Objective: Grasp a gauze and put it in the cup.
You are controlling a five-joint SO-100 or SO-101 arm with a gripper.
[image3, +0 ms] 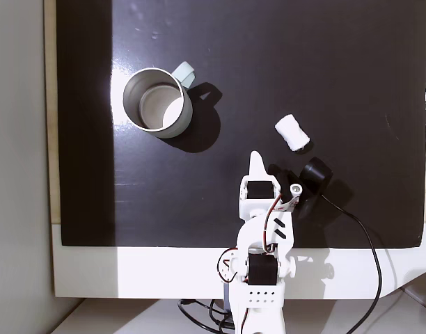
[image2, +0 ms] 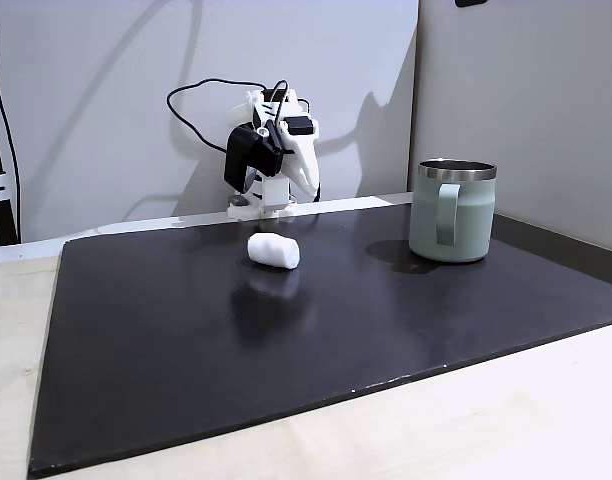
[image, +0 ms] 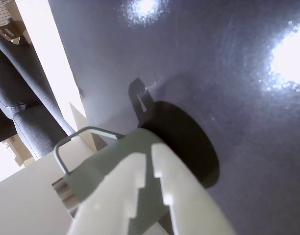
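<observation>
The gauze [image2: 274, 250], a small white roll, lies on its side on the black mat, also seen from above as the gauze [image3: 292, 132]. The sage-green cup [image2: 451, 215] stands upright to the right in that view, handle toward the camera; from above the cup [image3: 181, 120] is at the upper left, with nothing inside. My gripper [image3: 255, 160] is folded back over the arm base, shut with nothing in it, a short way from the gauze. In the wrist view the gripper [image: 150, 152] shows in front of the cup [image: 98, 166], jaws nearly together.
The black mat [image2: 286, 340] covers most of a pale wooden table [image2: 16, 350]. The arm base [image3: 258, 278] sits at the mat's near edge in the view from above, with a black cable [image3: 369, 243] trailing right. A white wall [image2: 106, 100] stands behind.
</observation>
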